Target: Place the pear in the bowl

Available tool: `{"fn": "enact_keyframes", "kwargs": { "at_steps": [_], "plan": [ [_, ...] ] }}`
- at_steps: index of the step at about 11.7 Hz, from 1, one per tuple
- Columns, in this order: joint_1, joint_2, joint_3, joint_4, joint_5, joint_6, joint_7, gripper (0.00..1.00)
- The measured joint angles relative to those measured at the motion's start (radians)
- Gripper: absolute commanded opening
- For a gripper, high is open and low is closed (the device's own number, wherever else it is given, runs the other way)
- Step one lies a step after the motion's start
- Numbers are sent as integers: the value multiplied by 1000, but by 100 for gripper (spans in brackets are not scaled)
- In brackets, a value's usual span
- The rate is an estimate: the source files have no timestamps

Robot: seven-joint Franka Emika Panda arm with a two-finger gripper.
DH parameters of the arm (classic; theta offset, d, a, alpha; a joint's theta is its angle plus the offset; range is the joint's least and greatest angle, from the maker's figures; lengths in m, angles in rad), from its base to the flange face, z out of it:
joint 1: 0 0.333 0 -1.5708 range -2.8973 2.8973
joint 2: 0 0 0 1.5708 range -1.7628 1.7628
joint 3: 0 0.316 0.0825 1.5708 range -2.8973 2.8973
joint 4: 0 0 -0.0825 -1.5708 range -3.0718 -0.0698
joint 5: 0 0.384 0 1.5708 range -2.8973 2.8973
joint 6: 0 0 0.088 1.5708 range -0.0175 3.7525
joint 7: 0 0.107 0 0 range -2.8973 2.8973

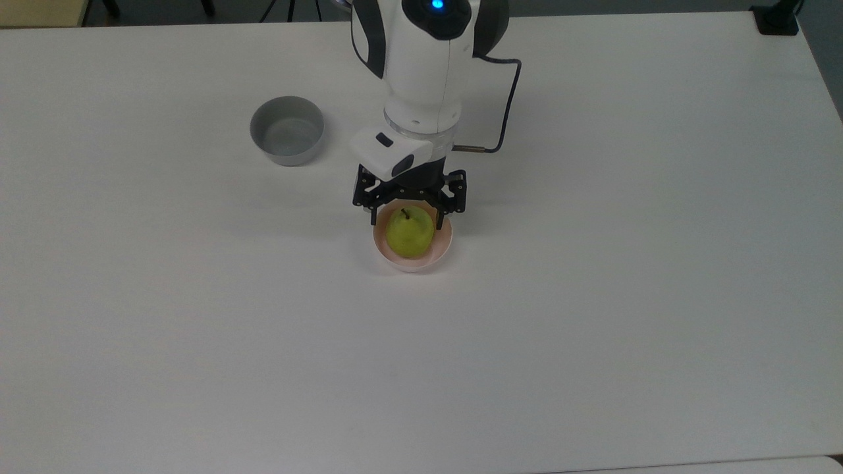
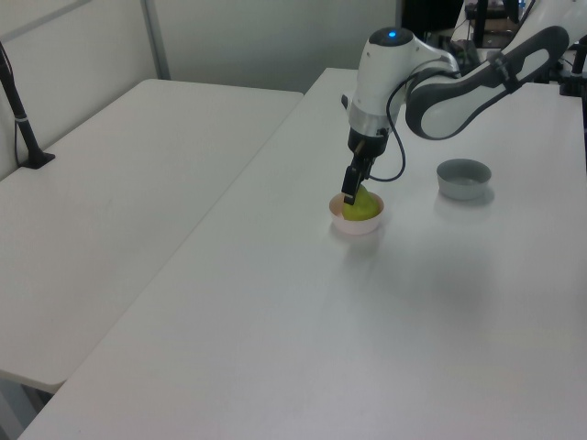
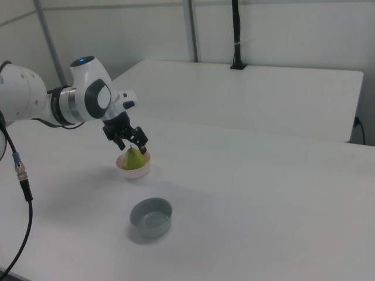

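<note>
White tabletop fills my feed. My arm's black 2-finger gripper hovers spread, just above the small pale pink bowl. Inside sits the yellow-green pear, stem up, clear of both fingers. Well apart stands 1 grey bowl.

Robotics lab: bare white tables, partition walls.

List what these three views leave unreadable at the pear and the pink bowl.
- Underside of the pear: hidden by the wall of the pink bowl, so whether it rests on the bottom cannot be told.
- Far rim of the pink bowl in the top view: covered by the open pincer.
- Pear stem in the left view: hidden by the near finger.
</note>
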Motion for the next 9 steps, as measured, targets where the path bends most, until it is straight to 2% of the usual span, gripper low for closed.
{"fn": "enact_keyframes", "kwargs": {
  "at_steps": [2, 5, 7, 9],
  "plan": [
    [-3, -47, 0, 11, 0, -60, 2, 100],
    [-4, -145, 0, 48, 12, -246, 7, 100],
    [-6, -218, -16, 62, 79, -359, 2, 100],
    [-8, -289, -71, 81, 175, -487, -92, 100]
  ]
}}
